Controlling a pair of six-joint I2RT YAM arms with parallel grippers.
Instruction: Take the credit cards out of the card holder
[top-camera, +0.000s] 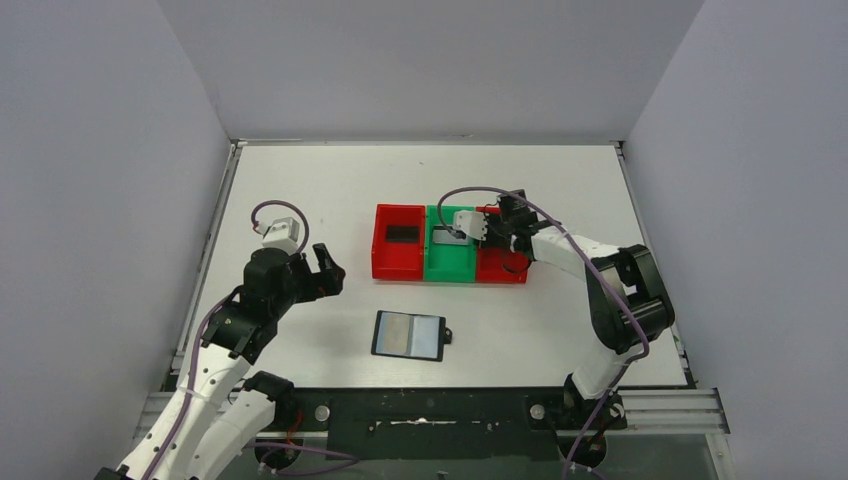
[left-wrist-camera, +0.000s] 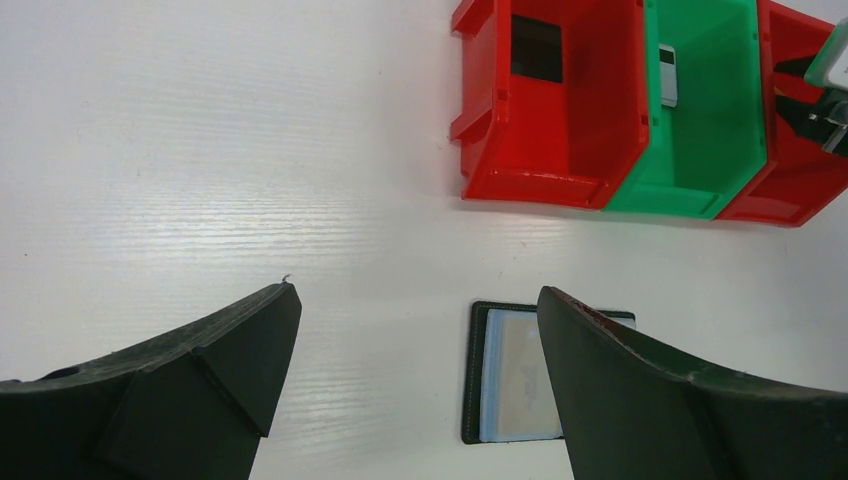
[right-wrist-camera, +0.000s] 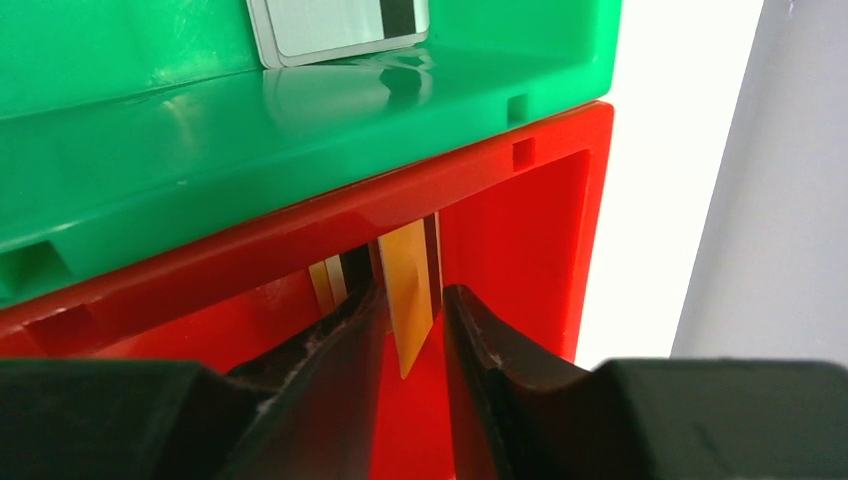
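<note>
Card holder (top-camera: 408, 335) open and flat on the surface (top-camera: 300, 180), on the near side of the green tray (top-camera: 450, 272). Grey card (right-wrist-camera: 335, 25) inside that green tray. Right gripper (right-wrist-camera: 412, 297) down in the red tray (right-wrist-camera: 500, 230) touching the green tray's right side, narrowly parted around a gold credit card (right-wrist-camera: 405, 265) on edge; gripped or only flanked, cannot tell. Left gripper (left-wrist-camera: 417, 292) wide, empty, well left of the green tray.

— What sort of place is shown?
— A robotics lab cell is suggested: a white table (top-camera: 300, 190) is enclosed by plain grey panels (top-camera: 100, 150).
— What else is seen?
— A left arm (top-camera: 255, 300) and a right arm (top-camera: 610, 290) are bolted to a black base plate (top-camera: 470, 405); purple cables (top-camera: 478, 189) are left exposed.
</note>
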